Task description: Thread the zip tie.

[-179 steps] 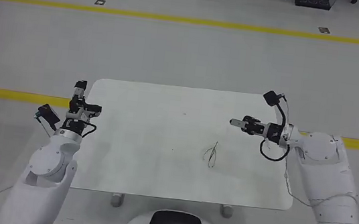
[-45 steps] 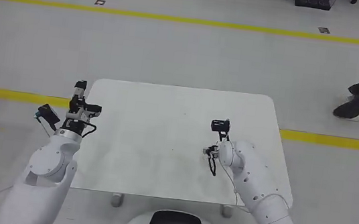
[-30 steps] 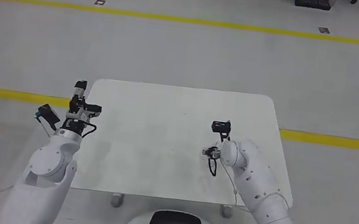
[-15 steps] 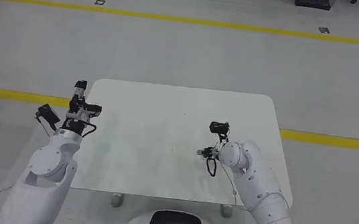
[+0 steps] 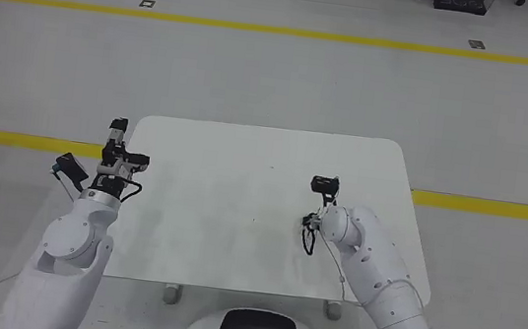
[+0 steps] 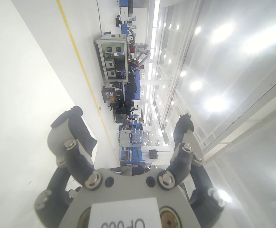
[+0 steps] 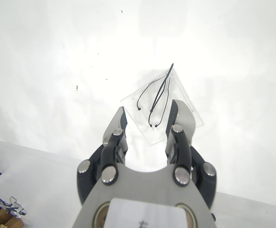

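Coming down half-open and closing over the ties (image 7: 158, 92) (none grasped or threaded), the right gripper (image 7: 148, 108) has everything ahead; left gripper (image 6: 130, 113) gapes empty.

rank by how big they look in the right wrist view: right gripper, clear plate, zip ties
1. right gripper, though it sits nearest the camera, so its true rank is unsure
2. clear plate
3. zip ties, lying on the plate
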Controlling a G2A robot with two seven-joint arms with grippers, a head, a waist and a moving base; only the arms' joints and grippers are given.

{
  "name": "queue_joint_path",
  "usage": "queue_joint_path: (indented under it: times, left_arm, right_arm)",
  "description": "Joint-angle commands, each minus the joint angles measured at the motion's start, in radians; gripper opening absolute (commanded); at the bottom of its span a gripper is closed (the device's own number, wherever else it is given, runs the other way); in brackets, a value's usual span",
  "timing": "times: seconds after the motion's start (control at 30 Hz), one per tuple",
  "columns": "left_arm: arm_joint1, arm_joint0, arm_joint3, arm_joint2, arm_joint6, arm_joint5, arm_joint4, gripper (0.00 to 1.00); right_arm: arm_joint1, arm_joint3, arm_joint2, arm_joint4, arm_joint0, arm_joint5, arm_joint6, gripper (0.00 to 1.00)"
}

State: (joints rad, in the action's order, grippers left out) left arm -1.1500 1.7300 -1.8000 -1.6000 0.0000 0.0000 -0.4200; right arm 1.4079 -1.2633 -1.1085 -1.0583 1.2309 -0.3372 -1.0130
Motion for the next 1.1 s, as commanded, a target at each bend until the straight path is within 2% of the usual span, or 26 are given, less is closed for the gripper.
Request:
queue_joint_path:
  times: [0.0, 0.2, 0.43, 0.7, 1.07]
  left_arm:
    - [0.0, 0.0, 0.0, 0.0, 0.0, 0.0, 0.0, 1.0]
    - [0.0, 0.0, 0.0, 0.0, 0.0, 0.0, 0.0, 1.0]
    - [0.0, 0.0, 0.0, 0.0, 0.0, 0.0, 0.0, 1.0]
    - [0.0, 0.0, 0.0, 0.0, 0.0, 0.0, 0.0, 1.0]
    - [0.0, 0.0, 0.0, 0.0, 0.0, 0.0, 0.0, 1.0]
  right_arm:
    - [0.001, 0.018, -0.001, 0.004, -0.008, -0.003, 0.003, 0.36]
    - [0.005, 0.076, 0.01, 0.01, -0.03, -0.003, 0.012, 0.35]
    - [0.008, 0.12, 0.015, 0.04, -0.04, 0.016, 0.048, 0.27]
    - [0.013, 0.15, 0.025, 0.051, -0.045, 0.005, 0.086, 0.17]
    - [0.018, 0.185, 0.038, 0.063, -0.046, 0.02, 0.165, 0.17]
